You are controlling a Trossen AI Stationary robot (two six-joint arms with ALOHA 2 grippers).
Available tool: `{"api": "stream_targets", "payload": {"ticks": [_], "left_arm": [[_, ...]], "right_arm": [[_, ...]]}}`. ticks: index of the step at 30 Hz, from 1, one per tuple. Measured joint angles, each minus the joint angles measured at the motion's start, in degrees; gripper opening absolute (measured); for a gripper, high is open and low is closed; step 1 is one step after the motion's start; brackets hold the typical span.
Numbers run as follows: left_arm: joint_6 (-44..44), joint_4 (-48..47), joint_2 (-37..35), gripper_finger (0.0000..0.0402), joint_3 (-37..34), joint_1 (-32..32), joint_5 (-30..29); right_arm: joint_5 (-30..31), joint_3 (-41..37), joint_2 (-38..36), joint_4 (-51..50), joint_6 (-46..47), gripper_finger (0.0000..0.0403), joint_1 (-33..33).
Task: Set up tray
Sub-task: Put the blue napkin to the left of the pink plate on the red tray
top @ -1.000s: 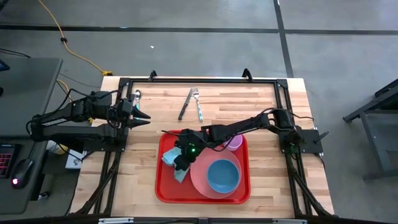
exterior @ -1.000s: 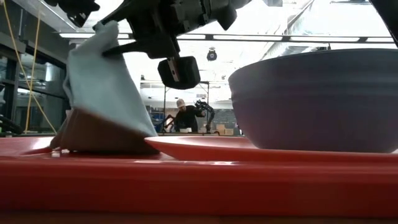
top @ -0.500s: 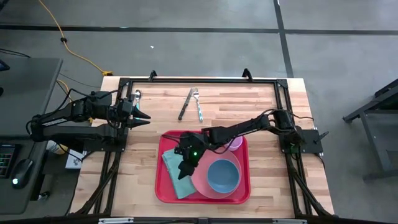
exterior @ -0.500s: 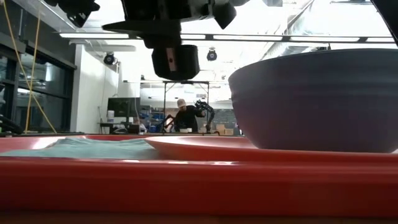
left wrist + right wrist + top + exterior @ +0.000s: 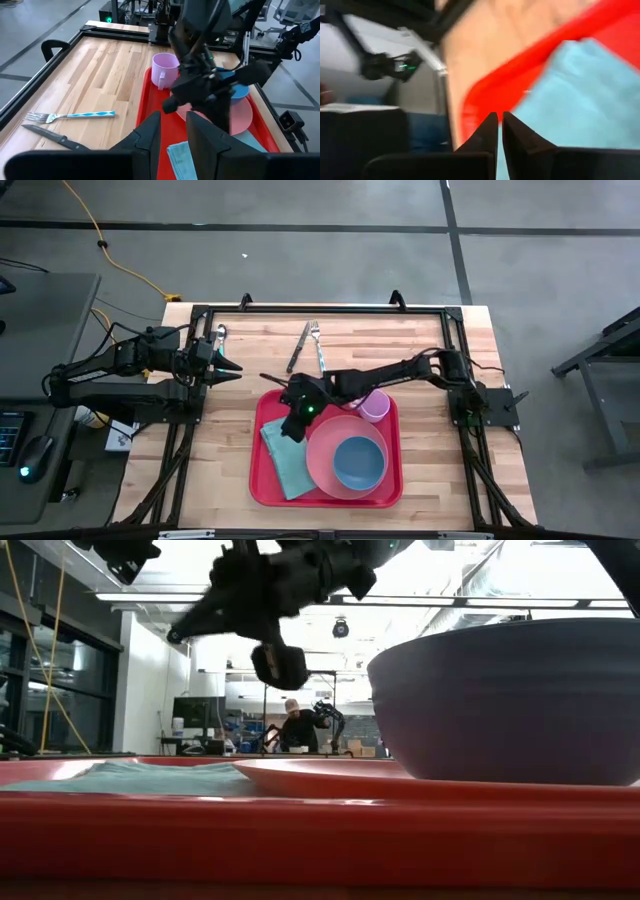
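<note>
Currently, left gripper (image 5: pixel 228 368) waited near the table's left edge, fingers a narrow gap apart, empty. Tray (image 5: pixel 266 484) sat near the front edge, mid-table. Napkin (image 5: pixel 285 463) lay flat at its left side, beside plate (image 5: pixel 318 462). Right gripper (image 5: pixel 290 423) hovered over the napkin, pinched closed, empty. Judged: napkin placed; next, fetch fork (image 5: pixel 318 350) and knife (image 5: pixel 298 346) near the back edge.

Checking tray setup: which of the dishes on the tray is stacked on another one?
The blue bowl. It sits on the pink plate, which rests on the red tray. The lilac mug stands by itself on the tray, beside the plate.
</note>
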Motion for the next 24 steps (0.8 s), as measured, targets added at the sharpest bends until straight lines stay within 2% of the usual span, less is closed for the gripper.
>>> {"api": "stream_targets", "payload": {"ticks": [3, 7, 9, 13, 18, 21, 22, 24], "left_arm": [[0.0, 0.0, 0.0, 0.0124, 0.0, 0.0, 0.0], [0.1, 0.0, 0.0, 0.0124, 0.0, 0.0, 0.0], [0.0, 0.0, 0.0, 0.0124, 0.0, 0.0, 0.0], [0.0, 0.0, 0.0, 0.0124, 0.0, 0.0, 0.0], [0.3, -0.7, 0.0, 0.0124, 0.0, 0.0, 0.0], [0.6, -4.2, 1.2, 0.0124, 0.0, 0.0, 0.1], [1.1, -6.3, 1.7, 0.0124, 0.0, 0.0, 0.4], [2.2, -10.8, 3.5, 0.0124, 0.0, 0.0, 0.7]], "right_arm": [[3.5, 1.5, 0.0, -6.2, -6.1, 0.0001, -0.7], [12.0, 8.0, 0.0, -16.6, -25.4, 0.0, -0.2], [17.7, 12.4, 0.0, -23.4, -30.0, 0.0, 0.3], [24.7, 21.6, 0.0, -36.1, -37.4, 0.0, 0.0], [30.5, 32.8, 0.0, -50.1, -36.6, 0.0, -0.5], [37.7, 39.4, 0.0, -60.0, -33.7, 0.0, -0.2], [40.8, 40.9, -0.1, -63.0, -32.5, 0.0, -0.1], [45.4, 38.5, -3.1, -65.8, -29.8, 0.0, -0.4]]}}
